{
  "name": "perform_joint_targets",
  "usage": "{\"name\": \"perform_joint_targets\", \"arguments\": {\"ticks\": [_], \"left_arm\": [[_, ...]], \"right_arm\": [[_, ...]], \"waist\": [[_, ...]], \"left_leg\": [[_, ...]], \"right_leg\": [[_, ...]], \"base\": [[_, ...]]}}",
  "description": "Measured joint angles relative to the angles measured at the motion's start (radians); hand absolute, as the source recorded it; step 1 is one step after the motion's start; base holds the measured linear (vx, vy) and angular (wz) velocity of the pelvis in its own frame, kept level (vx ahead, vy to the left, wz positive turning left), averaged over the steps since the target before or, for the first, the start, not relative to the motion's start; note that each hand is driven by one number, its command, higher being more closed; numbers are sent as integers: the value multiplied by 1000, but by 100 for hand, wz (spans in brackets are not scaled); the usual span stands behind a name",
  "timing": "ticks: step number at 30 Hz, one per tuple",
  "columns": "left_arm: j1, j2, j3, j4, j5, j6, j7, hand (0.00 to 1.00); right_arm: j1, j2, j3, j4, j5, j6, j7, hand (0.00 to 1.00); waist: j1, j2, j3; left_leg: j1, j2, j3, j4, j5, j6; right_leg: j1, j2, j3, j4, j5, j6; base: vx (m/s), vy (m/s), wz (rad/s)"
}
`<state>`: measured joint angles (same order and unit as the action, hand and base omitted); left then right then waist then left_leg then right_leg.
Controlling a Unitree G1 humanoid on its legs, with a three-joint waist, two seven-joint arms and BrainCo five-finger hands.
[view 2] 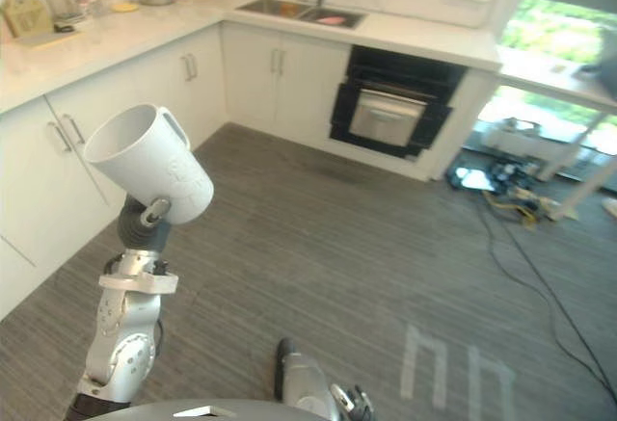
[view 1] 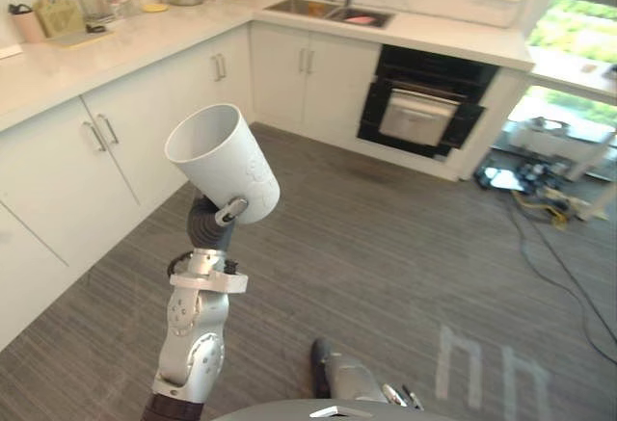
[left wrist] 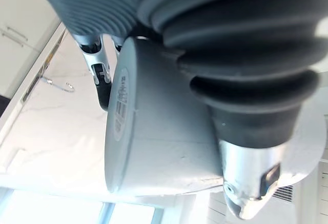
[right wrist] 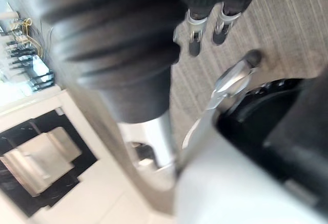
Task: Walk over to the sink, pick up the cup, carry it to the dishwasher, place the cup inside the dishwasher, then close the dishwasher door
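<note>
A white cup point(view 1: 224, 163) with a handle is held up over the floor, tilted, its mouth toward the left cabinets. My left hand point(view 1: 210, 224) is shut on it from below, thumb on the side wall. The left wrist view shows the cup's base point(left wrist: 164, 147) with fingers point(left wrist: 100, 75) curled behind it. My right hand point(view 1: 359, 379) hangs low near the floor, fingers relaxed. The sink point(view 1: 328, 12) is in the far counter. Right of it, under the counter, is the black dishwasher point(view 1: 419, 103), its door tilted partly open.
White cabinets point(view 1: 116, 151) run along the left and far walls. The counter point(view 1: 116, 40) carries a knife block, jars, a pot and a fruit basket. Cables and a power strip point(view 1: 540, 199) lie on the floor at the right. Grey plank floor stretches between me and the dishwasher.
</note>
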<state>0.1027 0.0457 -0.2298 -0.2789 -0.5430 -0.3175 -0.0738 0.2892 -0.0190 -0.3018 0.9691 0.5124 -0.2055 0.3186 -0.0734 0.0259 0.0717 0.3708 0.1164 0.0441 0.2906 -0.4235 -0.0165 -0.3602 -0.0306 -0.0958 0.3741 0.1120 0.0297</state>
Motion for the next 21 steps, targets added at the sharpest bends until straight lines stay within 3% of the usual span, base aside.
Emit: {"name": "perform_joint_targets", "arguments": {"ticks": [2,5,6,7,9,10,13,14,16,18,19,20,21], "left_arm": [[-7,-23,-8,17,-2,11,3,100],[-9,-29,-19,17,-2,14,6,100],[-9,-33,-19,17,-2,15,7,100],[-6,-49,-20,19,-3,15,6,100],[7,-80,-20,19,-1,14,6,100],[30,-90,-17,17,1,6,11,100],[58,-89,14,13,6,-17,19,100],[76,-89,44,10,5,-20,18,100],[93,-78,64,10,5,-20,16,100],[127,-71,60,6,5,-23,-4,100],[137,-71,54,6,5,-25,-6,100],[152,-72,47,6,6,-35,-26,100],[153,-61,51,8,5,-42,-45,100]], "right_arm": [[-19,-40,11,-7,0,2,3,0],[-36,-61,30,-10,0,62,-2,0],[-37,-68,30,-10,0,84,-3,0],[-34,-72,24,-15,1,101,-5,0],[-34,-75,24,-26,-1,100,-9,0],[-16,-76,25,-36,-1,99,-13,0],[-14,-84,52,-47,-1,97,-9,0],[-29,-86,83,-51,-2,89,2,0],[-40,-75,115,-55,2,76,3,0],[-48,-49,141,-54,11,62,5,0],[-49,-43,142,-54,11,56,6,0],[-55,-34,141,-52,10,51,6,0],[-65,-19,130,-43,11,51,2,0]], "waist": [[8,43,14],[10,44,17],[14,54,24],[13,67,35],[22,74,43],[48,71,39],[92,66,37],[108,56,33],[109,31,28],[119,-19,21],[128,-25,19],[139,-29,16],[131,-52,7]], "left_leg": [[-3,28,-29,48,51,8],[-13,41,-50,188,231,9],[-64,63,-56,317,319,-31],[-210,106,-76,588,490,-121],[-365,127,-52,813,414,-94],[-470,121,5,863,318,-54],[-593,120,103,733,202,-32],[-625,119,155,570,162,-18],[-631,90,182,336,172,-6],[-640,6,108,18,307,-27],[-645,-4,91,-26,351,-39],[-645,-14,88,-56,474,-60],[-641,-42,108,-8,465,-2]], "right_leg": [[8,15,-26,64,-72,-18],[51,35,-42,159,-206,-35],[93,51,-42,143,-244,-38],[177,86,-52,78,-277,-76],[272,109,-54,-5,-283,-95],[360,116,-43,-87,-281,-103],[450,121,-2,-170,-279,-110],[482,113,28,-194,-285,-100],[515,88,50,-207,-296,-66],[573,26,88,-226,-344,-18],[584,14,102,-229,-356,-2],[607,-8,131,-239,-379,27],[622,-40,158,-244,-387,36]], "base": [[607,-270,24],[604,-275,3],[611,-162,-2],[582,-125,8],[414,-76,3],[376,-65,-19],[399,-13,-54],[438,79,-63],[470,124,-44],[635,255,-32],[646,332,-48],[548,308,-37],[443,253,-31]]}}
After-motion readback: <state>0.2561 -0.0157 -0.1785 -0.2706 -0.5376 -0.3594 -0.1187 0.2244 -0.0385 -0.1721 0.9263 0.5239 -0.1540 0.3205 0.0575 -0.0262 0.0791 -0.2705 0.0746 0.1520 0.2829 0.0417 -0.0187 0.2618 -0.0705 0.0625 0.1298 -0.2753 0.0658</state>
